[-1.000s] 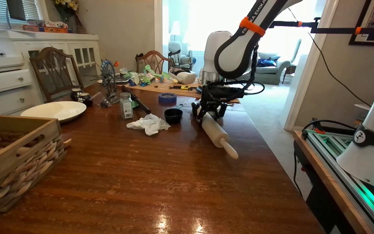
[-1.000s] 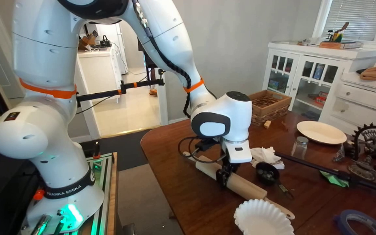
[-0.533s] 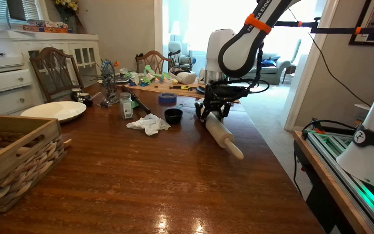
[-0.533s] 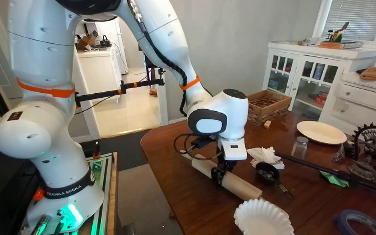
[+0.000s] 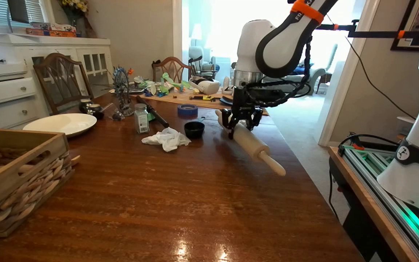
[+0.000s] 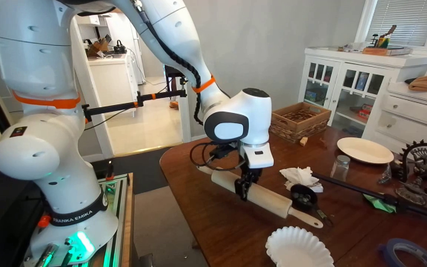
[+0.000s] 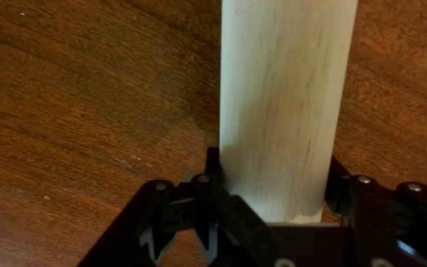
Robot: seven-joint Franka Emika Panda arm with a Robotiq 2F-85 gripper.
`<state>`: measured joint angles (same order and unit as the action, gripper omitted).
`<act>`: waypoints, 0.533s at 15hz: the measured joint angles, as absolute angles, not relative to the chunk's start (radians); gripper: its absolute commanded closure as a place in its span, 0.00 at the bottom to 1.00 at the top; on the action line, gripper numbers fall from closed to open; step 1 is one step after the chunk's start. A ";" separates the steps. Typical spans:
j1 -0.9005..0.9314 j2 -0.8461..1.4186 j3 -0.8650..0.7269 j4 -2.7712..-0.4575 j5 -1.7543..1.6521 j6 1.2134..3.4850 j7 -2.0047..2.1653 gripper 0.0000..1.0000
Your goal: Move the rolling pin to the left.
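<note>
The rolling pin is a pale tan wooden cylinder with a narrower handle at each end. It shows in both exterior views (image 5: 252,142) (image 6: 271,200). My gripper (image 5: 240,128) is shut around the middle of the pin's barrel, with a black finger against each side. The pin seems held a little above the wooden table, its shadow falling on the tabletop. In the wrist view the barrel (image 7: 282,92) runs up from between the fingers (image 7: 274,172), which touch both its sides. The part of the barrel under the gripper is hidden.
A white fluted dish (image 6: 298,247) stands near the pin's handle. A black cup (image 5: 194,129), crumpled white tissue (image 5: 167,139), glass jar (image 5: 142,119) and blue tape roll (image 5: 187,110) stand to one side. A wicker-sided wooden basket (image 5: 24,189) and white plate (image 5: 62,124) are farther off.
My gripper has moved with the rolling pin, rightward in one exterior view and up and leftward in another. The pin has risen slightly, and its far handle shows more clearly.
</note>
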<state>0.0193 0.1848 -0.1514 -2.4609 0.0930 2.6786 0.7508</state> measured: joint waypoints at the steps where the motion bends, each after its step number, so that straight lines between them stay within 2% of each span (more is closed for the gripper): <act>1: 0.024 0.171 -0.151 -2.473 0.058 2.682 0.754 0.62; 8: 0.041 0.097 -0.129 -2.524 -0.161 2.685 0.729 0.62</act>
